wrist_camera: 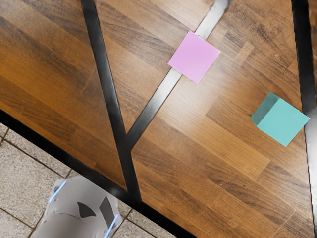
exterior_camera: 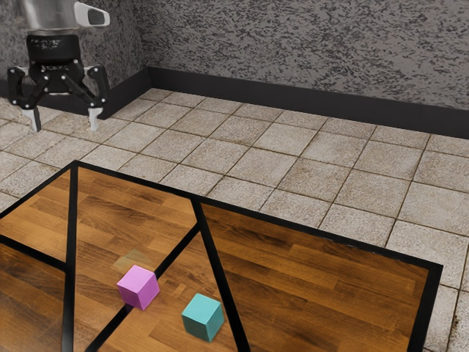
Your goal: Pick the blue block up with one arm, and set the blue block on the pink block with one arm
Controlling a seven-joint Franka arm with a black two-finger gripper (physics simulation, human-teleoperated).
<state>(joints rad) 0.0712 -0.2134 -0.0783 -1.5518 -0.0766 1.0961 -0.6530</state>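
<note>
A teal-blue block (exterior_camera: 203, 317) sits on the wooden table near its front edge. Just to its left in the exterior view lies a pink block (exterior_camera: 138, 287), resting over a black stripe. The two blocks stand apart, a small gap between them. My gripper (exterior_camera: 63, 121) hangs high at the exterior view's upper left, far above and behind both blocks, its fingers spread open with nothing between them. From the wrist camera I look straight down on the pink block (wrist_camera: 194, 56) and the blue block (wrist_camera: 280, 120).
The wooden table (exterior_camera: 315, 279) has a black rim and black stripes crossing it. Tiled floor (exterior_camera: 308, 154) and a rough stone wall (exterior_camera: 308, 44) lie behind. A grey robot part (wrist_camera: 81, 210) shows below the table edge in the wrist view.
</note>
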